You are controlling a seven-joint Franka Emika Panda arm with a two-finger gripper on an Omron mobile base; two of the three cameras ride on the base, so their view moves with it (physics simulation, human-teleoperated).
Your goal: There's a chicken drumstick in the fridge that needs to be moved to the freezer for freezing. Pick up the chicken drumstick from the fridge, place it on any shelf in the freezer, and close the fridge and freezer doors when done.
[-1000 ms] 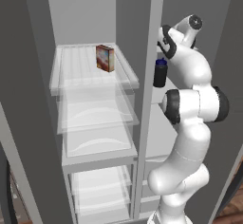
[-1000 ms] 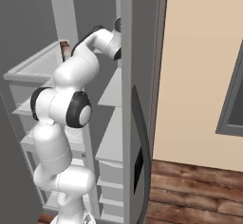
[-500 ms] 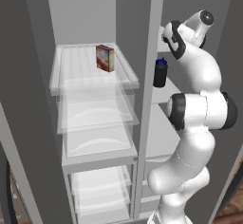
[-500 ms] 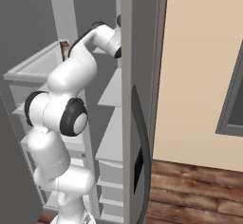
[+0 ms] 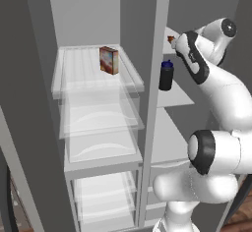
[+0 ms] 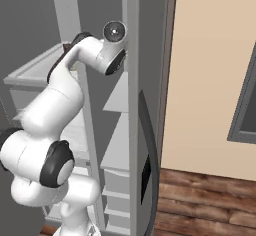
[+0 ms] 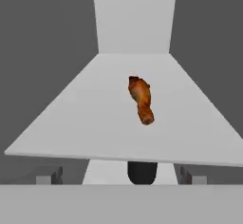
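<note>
The chicken drumstick (image 7: pixel 141 98), small and orange-brown, lies alone on a solid pale-grey shelf (image 7: pixel 80 123) of the freezer, thin end toward me. In the left base view the chicken drumstick (image 5: pixel 171 39) peeks out just past my hand, on the upper shelf (image 5: pixel 173 33) of the narrow right compartment. My gripper (image 7: pixel 121 178) is open and empty, held a little back from the shelf's front edge. In that left base view the gripper (image 5: pixel 177 43) sits at the freezer opening. The fridge (image 5: pixel 98 108), with clear shelves, stands open to the left.
A reddish-brown box (image 5: pixel 109 60) stands on the fridge's top clear shelf. A dark bottle (image 5: pixel 166 75) stands on the freezer shelf below the drumstick. The open freezer door (image 6: pixel 142 105) with its black panel (image 6: pixel 145 177) stands close at my right; the fridge door (image 5: pixel 22 128) is at the left.
My arm has swung its elbow out to the right and the hand has drawn back slightly from the shelf. The jaws stay wide. The drumstick has not moved.
</note>
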